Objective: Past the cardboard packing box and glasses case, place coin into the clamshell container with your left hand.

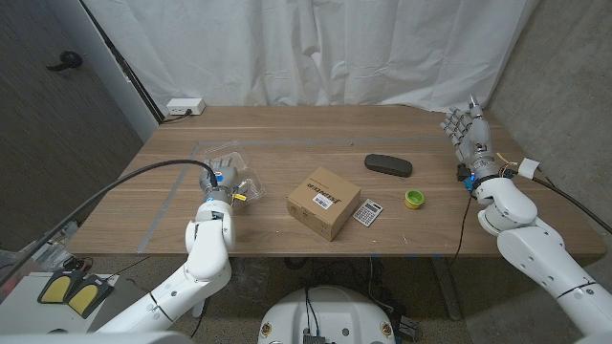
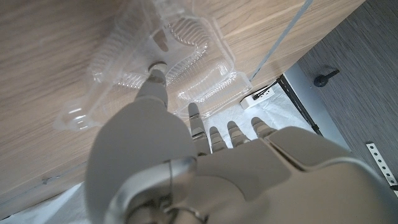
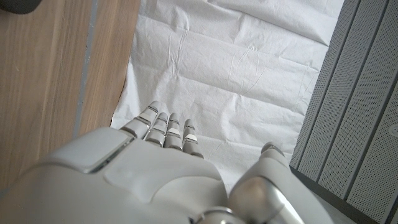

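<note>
Wooden table (image 1: 287,129) stood before a white curtain (image 1: 316,48). Clamshell container (image 1: 232,176), clear plastic, lay at the left side, under the left hand (image 1: 218,179); one fingertip (image 2: 156,65) touched it, and no coin was held. Cardboard packing box (image 1: 323,202) sat centre, glasses case (image 1: 388,164) beyond, calculator (image 1: 368,211) beside. Right hand (image 1: 469,129) was raised at the table's right edge, fingers spread, holding nothing.

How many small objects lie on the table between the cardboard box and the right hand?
3: calculator beside the cardboard box, green tape roll, black glasses case behind them.
</note>
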Motion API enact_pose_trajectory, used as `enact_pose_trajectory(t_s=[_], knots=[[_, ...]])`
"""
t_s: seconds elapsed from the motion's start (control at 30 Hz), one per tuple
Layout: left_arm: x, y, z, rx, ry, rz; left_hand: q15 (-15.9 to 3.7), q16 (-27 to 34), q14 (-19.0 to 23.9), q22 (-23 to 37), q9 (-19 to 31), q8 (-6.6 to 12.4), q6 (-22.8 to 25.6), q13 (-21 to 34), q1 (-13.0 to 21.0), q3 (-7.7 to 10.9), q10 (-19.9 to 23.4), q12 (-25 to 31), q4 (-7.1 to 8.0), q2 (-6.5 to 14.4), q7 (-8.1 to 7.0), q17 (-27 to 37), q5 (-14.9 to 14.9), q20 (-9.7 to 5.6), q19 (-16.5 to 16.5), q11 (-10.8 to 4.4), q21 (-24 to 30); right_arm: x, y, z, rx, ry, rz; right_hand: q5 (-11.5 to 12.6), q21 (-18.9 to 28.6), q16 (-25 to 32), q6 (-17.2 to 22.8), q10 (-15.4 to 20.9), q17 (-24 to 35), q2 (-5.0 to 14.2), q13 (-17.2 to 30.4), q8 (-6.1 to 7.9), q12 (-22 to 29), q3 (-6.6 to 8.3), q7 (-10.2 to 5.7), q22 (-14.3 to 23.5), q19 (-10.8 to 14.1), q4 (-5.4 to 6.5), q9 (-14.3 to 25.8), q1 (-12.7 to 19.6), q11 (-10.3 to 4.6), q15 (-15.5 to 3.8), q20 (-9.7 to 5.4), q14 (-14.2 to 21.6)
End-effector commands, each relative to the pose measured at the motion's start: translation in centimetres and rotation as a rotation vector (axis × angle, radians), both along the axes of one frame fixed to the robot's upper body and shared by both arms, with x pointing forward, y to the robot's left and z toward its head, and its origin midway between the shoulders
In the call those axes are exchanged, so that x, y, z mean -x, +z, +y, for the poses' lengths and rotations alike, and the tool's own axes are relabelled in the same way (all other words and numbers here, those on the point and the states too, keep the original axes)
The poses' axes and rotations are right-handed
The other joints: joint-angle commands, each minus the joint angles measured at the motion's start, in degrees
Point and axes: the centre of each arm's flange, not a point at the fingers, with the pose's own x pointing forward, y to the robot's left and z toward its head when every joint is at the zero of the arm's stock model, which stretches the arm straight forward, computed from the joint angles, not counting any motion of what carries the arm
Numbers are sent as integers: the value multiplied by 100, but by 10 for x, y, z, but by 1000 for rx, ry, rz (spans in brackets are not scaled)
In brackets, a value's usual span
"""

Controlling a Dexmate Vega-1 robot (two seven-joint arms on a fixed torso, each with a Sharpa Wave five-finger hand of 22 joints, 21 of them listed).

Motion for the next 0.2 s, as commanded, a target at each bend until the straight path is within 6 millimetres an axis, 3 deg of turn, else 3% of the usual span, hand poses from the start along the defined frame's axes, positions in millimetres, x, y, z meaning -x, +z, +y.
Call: enact_pose_trajectory(t_s=[0.03,0.2], knots=[[12,5,7,-2,-13,-38,42,-27,-139,18,16,-164,-248,15,-147,-27,-150,28,62,19,26,23,53,18,-301,19,2,3,-7,12,1,8,14,34,-7,10,46,34,10,47,8,7,11,-17,-10,34,-11,-18,17,15,11,12,16,25],[16,10,7,-12,-20,-59,62,-27,-186,20,16,-211,-289,15,-207,-42,-212,27,96,39,35,26,54,16,-364,12,-13,4,-9,14,-4,6,8,34,-8,9,50,42,10,50,9,8,14,-19,-11,34,-15,-20,17,16,20,14,21,21]])
